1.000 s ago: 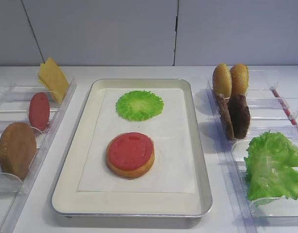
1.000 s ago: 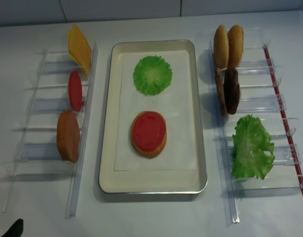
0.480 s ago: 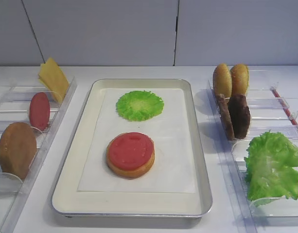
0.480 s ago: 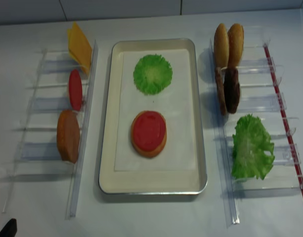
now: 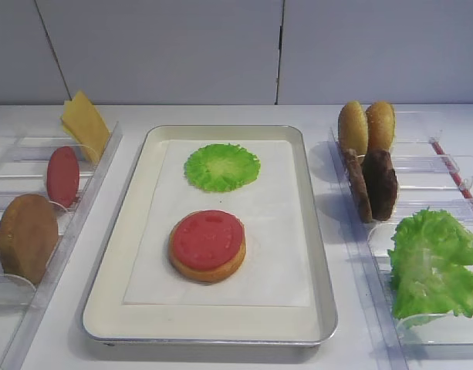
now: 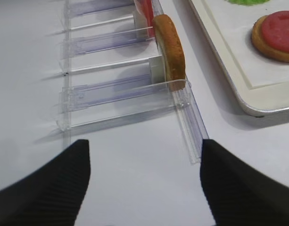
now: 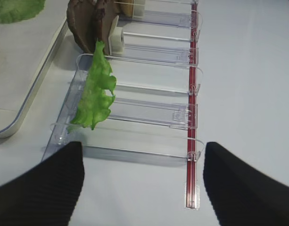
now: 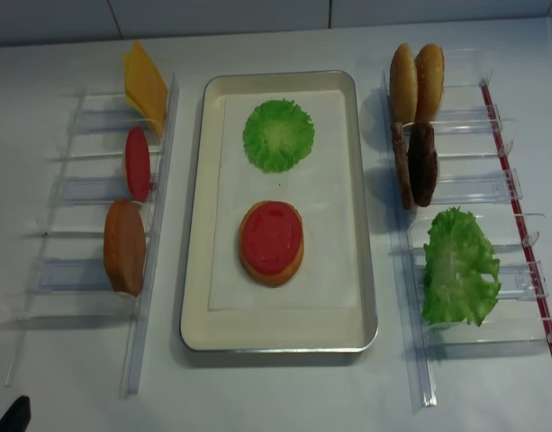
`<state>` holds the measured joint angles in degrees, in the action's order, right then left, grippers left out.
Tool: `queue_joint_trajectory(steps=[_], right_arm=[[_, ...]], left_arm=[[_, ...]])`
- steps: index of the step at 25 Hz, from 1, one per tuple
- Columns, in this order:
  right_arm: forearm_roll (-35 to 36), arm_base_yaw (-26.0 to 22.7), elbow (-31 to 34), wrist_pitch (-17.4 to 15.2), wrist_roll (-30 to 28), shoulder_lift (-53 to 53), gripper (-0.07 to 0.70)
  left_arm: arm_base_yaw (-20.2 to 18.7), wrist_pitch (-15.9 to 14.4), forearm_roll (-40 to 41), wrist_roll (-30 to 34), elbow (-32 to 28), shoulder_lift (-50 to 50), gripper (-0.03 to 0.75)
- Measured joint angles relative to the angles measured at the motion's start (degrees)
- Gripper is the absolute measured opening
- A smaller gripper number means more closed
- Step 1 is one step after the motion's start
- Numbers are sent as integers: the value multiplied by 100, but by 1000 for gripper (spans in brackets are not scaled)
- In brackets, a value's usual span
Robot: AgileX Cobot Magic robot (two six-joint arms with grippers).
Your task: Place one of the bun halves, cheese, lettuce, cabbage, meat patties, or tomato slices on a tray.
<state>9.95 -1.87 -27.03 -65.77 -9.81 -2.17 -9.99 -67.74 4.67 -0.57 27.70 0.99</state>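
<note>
Mid-frame, the tray [image 5: 317, 254] holds a tomato slice [image 5: 207, 238] on a bun half [image 5: 209, 270], with a green leaf [image 5: 221, 166] above. Both claws hang released: left claw [image 6: 144, 183] near the left rack [image 6: 111, 94], right claw [image 7: 143, 183] near the lettuce [image 7: 94, 92].

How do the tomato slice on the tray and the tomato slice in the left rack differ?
The tomato slice on the tray lies flat, face up; the tomato slice in the left rack stands on edge. The first rests on a bun half; the second leans in a clear plastic rack, touching no bun. Both are round, matte red discs.
</note>
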Motion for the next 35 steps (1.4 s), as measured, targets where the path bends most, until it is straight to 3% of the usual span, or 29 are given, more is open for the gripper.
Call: queue_joint_trajectory(steps=[9,35], right_arm=[[0,0,0,0,0,0,554],[0,0,0,9,4,0,554]], left_arm=[[863,0,10,0,0,0,482],[874,0,-16,0,0,0,482]])
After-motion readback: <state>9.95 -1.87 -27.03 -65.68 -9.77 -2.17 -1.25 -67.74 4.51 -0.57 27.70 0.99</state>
